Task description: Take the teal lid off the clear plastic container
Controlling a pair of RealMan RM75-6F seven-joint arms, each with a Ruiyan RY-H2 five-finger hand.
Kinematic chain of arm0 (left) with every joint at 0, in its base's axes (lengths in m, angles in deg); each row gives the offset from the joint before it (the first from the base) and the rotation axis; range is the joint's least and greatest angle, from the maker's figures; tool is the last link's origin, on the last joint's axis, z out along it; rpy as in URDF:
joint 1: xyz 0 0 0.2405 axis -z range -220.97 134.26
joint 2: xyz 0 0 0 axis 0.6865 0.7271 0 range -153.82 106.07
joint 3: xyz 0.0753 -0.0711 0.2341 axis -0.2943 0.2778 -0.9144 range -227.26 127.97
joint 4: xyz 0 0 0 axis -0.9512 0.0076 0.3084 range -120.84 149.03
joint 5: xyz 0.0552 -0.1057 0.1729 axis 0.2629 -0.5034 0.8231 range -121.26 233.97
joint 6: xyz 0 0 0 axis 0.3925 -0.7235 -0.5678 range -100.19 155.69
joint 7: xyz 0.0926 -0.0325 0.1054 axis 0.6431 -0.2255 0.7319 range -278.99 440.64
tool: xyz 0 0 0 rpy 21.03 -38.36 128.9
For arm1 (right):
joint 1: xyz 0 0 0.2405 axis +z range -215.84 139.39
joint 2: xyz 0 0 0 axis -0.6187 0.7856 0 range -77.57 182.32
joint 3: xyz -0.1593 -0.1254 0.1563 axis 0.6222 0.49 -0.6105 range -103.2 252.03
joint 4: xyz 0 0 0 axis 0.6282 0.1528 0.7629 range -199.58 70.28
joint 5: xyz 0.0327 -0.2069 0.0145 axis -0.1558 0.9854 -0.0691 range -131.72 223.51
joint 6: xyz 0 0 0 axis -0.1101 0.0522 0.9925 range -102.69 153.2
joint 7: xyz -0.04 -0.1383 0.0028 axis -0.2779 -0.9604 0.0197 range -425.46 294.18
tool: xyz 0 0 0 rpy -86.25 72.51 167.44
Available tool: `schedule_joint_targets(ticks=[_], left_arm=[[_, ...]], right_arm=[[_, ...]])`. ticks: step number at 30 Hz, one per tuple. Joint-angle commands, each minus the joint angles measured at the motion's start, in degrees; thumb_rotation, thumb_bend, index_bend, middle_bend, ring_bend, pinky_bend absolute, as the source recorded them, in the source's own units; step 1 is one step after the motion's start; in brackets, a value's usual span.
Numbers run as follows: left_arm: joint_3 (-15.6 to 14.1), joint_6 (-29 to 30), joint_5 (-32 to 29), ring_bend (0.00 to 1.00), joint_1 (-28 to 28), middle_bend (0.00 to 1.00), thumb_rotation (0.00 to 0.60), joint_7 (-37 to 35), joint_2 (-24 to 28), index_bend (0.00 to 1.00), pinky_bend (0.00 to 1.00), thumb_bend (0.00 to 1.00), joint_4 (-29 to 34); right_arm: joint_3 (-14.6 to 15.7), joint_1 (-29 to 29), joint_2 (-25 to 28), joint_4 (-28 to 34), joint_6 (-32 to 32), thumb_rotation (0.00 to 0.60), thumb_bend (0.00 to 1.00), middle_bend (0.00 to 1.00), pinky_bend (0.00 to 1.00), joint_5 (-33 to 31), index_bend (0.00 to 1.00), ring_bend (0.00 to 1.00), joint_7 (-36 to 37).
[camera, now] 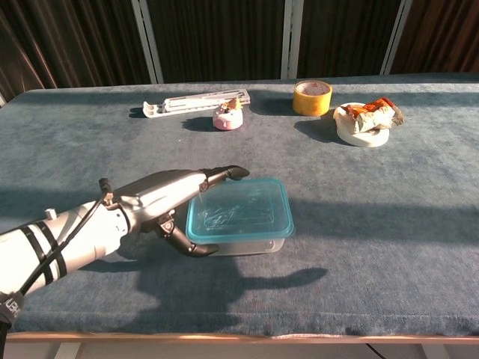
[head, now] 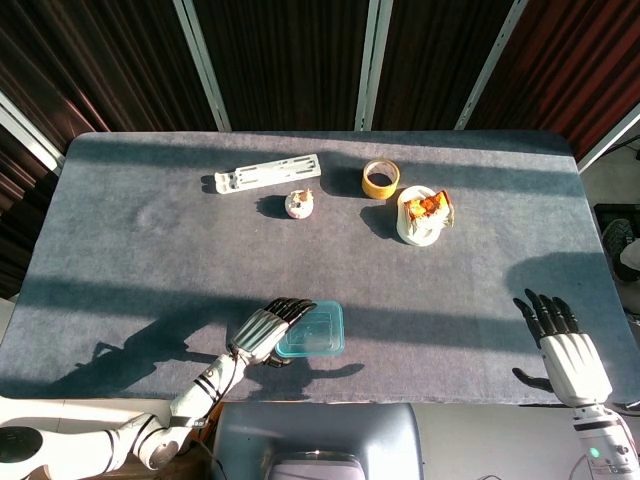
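Observation:
The clear plastic container [head: 312, 331] [camera: 247, 245] sits near the table's front edge with its teal lid [camera: 239, 211] on. My left hand [head: 262, 331] [camera: 161, 203] lies against its left end. The fingers [camera: 224, 173] stretch along the lid's far left corner and the thumb [camera: 191, 248] curls at the near left corner, touching the container. I see no firm grip on it. My right hand [head: 566, 350] hovers far off at the table's right front corner, fingers spread and holding nothing; only the head view shows it.
At the back stand a white bracket [head: 267, 173] [camera: 196, 103], a small pink-white object [head: 300, 204] [camera: 228, 117], a yellow tape roll [head: 380, 179] [camera: 313, 97] and a white bowl with food [head: 424, 214] [camera: 365, 121]. The grey cloth table [head: 150, 250] spreads around them.

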Motion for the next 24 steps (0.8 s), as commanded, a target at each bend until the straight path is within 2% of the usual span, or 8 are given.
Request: schedule_joint_targets(ticks=[1,8,12,16,24], left_arm=[[-0.7,0.8,1.2,0.28,-0.1,0.26,0.6,-0.9,-0.2,0.0,0.42,0.27,-0.2],[-1.7,1.4,2.7,0.31,0.1,0.31,0.6,-0.9,-0.8,0.0,0.42,0.27,-1.2],[-2.4,1.8,3.8,0.31,0.3,0.31,0.6,-2.0,-1.3,0.0,0.42,0.27,-1.9],[-2.9,2.0,4.8,0.31,0.6,0.31,0.6,-3.4,-1.9,0.0,0.42,0.27,-2.5],[-2.6,2.0,4.8,0.31,1.0,0.32,0.6,-4.3,-3.0,0.0,0.39,0.27,-4.4]], right_arm=[[0.3,1.1,-1.4,-0.9,0.9,0.6,0.15,0.0,0.0,1.7,0.0,0.0,-1.1],[1.0,5.2,-4.6,-2.3,5.2,0.6,0.15,0.0,0.0,6.2,0.03,0.0,-2.0],[0.5,10.2,-8.4,-5.9,10.8,0.6,0.16,0.0,0.0,8.2,0.13,0.0,0.3],[0.2,13.9,-12.7,-10.2,13.4,0.6,0.21,0.02,0.0,9.8,0.23,0.0,4.1],[1.1,19.0,-22.8,-20.1,11.3,0.6,0.34,0.09,0.0,15.6,0.41,0.0,12.3]])
